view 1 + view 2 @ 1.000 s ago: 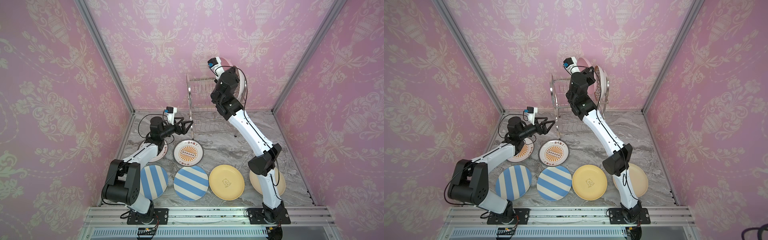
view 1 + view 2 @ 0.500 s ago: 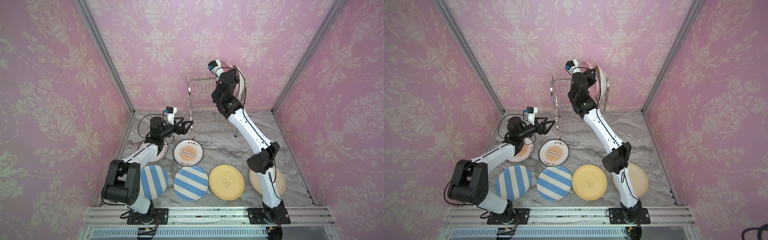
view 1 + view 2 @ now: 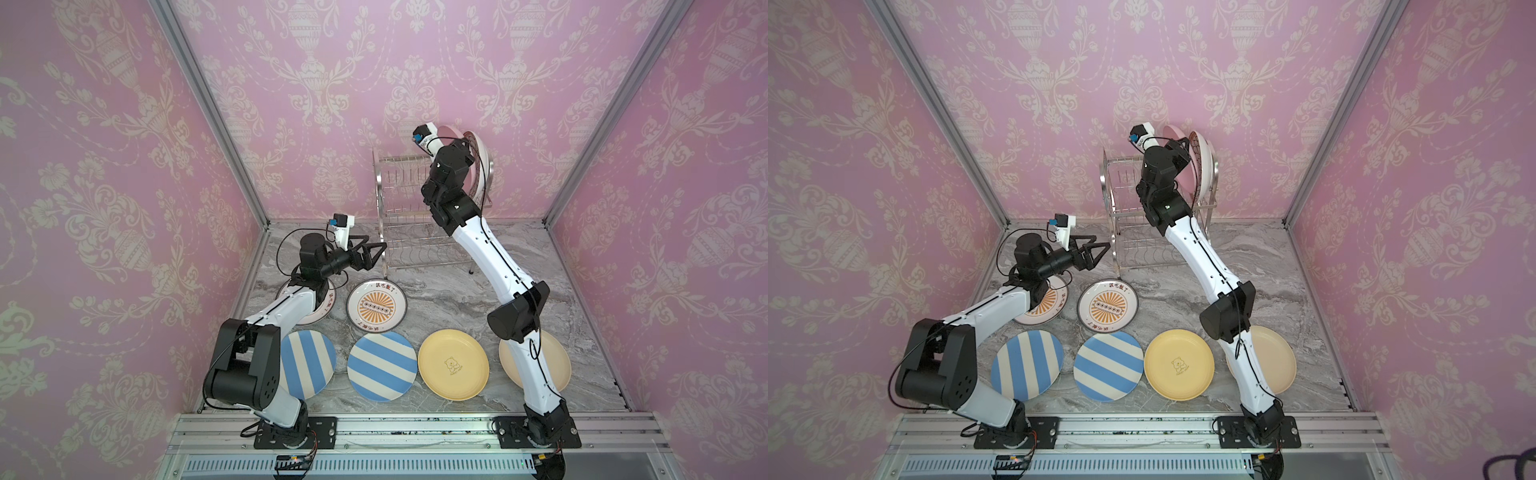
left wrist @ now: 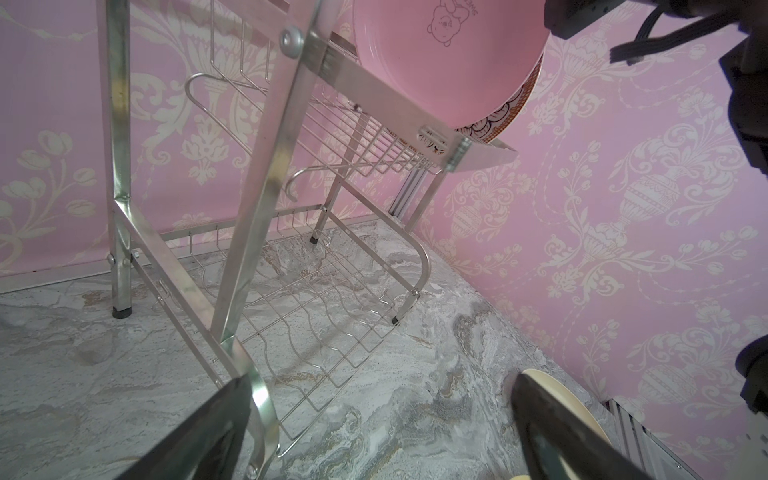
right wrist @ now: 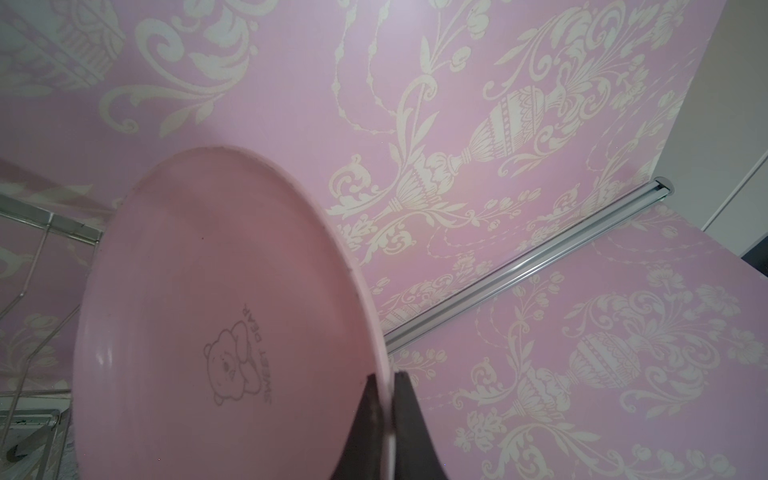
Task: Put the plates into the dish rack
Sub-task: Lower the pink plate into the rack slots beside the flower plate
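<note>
At dish rack (image 3: 395,195), right tool (image 5: 386,378) clamping pink plate (image 5: 216,299), patterned plate (image 4: 505,116) mostly hidden, left tool (image 3: 374,251) spread, empty

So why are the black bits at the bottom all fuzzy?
Right wrist view: the right end effector, pinching the pink plate, sits too close to the lens, so it blurs. Left wrist view: the left end effector blurs likewise; the dish rack glints.

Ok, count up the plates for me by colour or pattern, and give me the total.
Blue striped plates: 2
Orange sunburst plates: 2
Yellow plate: 1
Beige plate: 1
Pink plate: 1
Patterned plate, standing in the rack: 1
Total: 8
</note>
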You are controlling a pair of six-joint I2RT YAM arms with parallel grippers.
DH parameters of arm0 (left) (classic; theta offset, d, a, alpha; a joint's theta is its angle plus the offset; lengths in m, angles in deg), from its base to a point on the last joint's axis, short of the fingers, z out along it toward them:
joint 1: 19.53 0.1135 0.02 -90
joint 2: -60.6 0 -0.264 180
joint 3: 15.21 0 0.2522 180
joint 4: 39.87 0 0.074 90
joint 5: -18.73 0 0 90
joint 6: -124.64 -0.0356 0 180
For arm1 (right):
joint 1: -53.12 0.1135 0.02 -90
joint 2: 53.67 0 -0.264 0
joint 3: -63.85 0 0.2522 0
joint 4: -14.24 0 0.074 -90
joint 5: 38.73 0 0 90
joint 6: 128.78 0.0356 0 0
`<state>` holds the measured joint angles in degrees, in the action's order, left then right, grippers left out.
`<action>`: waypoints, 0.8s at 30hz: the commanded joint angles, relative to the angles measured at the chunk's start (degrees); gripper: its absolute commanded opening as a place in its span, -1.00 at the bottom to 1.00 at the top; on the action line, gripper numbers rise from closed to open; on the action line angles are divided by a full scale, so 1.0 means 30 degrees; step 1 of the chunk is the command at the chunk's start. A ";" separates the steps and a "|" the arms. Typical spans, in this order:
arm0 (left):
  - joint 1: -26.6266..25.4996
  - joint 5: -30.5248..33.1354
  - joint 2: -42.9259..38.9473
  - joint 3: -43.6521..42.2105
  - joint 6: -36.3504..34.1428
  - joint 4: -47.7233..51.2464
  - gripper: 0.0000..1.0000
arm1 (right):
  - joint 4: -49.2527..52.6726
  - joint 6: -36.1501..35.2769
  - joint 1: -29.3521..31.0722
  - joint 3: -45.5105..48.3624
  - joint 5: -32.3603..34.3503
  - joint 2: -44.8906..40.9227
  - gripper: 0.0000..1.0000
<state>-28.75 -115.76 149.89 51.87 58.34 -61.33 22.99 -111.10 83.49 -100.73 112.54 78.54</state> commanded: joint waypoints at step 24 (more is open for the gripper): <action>0.0280 -0.1107 0.0700 0.0449 0.0678 -0.1322 0.99 | -0.2035 -0.0728 -0.0698 -0.1007 -0.0510 -0.0088 -1.00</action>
<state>-28.57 -117.10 150.90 51.96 58.91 -63.36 20.98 -113.66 81.72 -101.58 111.08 79.28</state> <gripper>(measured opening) 0.993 0.076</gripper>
